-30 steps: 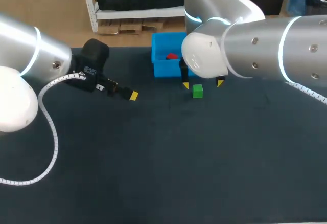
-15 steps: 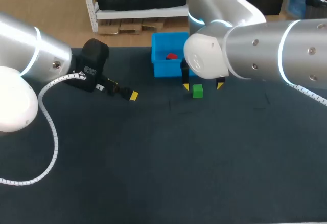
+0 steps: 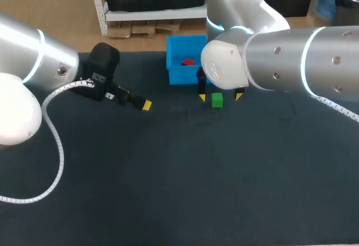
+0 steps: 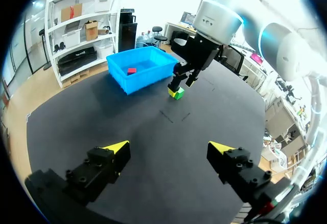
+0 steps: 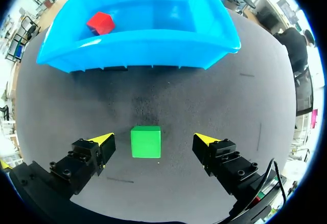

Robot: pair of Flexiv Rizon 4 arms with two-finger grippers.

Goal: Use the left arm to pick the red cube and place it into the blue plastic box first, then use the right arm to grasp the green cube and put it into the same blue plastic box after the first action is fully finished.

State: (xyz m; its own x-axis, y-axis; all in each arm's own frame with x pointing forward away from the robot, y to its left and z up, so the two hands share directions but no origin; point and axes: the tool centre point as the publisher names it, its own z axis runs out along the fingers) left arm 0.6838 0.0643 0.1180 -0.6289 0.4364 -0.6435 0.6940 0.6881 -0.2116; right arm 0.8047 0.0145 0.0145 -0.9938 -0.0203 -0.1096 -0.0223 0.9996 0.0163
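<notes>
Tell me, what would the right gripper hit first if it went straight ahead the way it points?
Likely the green cube, lying between the right gripper's open fingers. The fingertips themselves would pass beside it and reach the black table.

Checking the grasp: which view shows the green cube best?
Right wrist view: the green cube lies large and unblocked between the right gripper's open fingers. Head view shows it small, between those fingers; left wrist view, tiny and partly hidden by them.

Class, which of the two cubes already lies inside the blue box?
The red cube, resting inside the blue plastic box; the green cube sits outside it, between the open fingers of the right gripper.
</notes>
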